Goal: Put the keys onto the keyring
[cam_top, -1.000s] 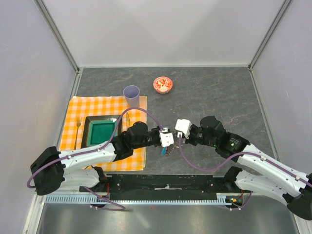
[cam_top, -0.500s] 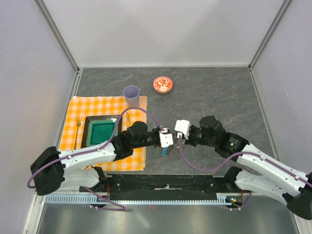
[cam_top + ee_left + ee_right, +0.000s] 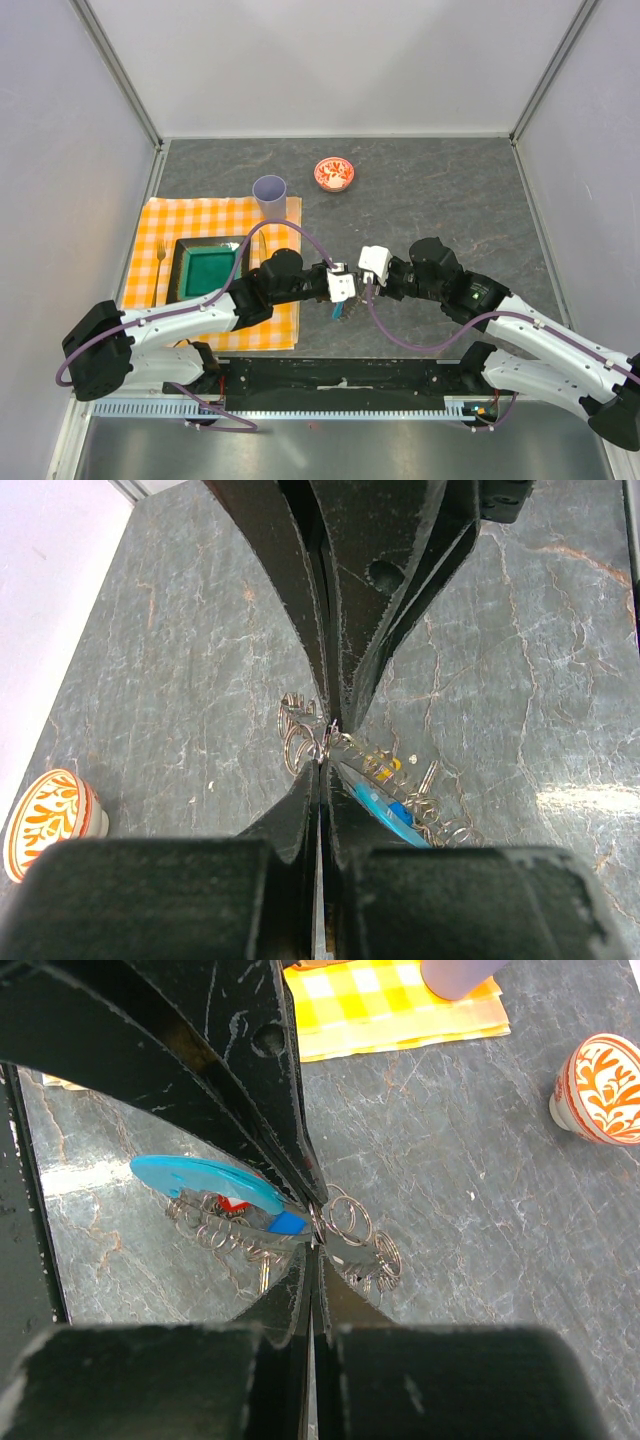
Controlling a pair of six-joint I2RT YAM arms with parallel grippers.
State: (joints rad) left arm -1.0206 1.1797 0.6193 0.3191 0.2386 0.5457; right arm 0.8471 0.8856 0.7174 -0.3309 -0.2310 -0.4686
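My left gripper (image 3: 346, 291) and right gripper (image 3: 361, 281) meet tip to tip above the grey table, near its front edge. In the left wrist view the left gripper (image 3: 325, 753) is shut on the thin wire of the keyring, whose light-blue crescent (image 3: 384, 816) hangs just below. Keys with a yellow tag (image 3: 392, 765) and a blue tag (image 3: 401, 811) dangle there. The right gripper (image 3: 316, 1242) is shut on a thin wire ring among small silvery rings (image 3: 351, 1220), beside the crescent (image 3: 205, 1178). A red tag (image 3: 232, 1203) shows under it.
A yellow checked cloth (image 3: 170, 222) lies at the left with a green tray (image 3: 208, 268), a fork (image 3: 160, 262) and a table knife (image 3: 262, 243). A lilac cup (image 3: 269, 193) stands at its far corner, and a red patterned bowl (image 3: 334, 173) farther back.
The hanging bunch of keys has swung slightly to the right. Both grippers stay shut and have barely moved.
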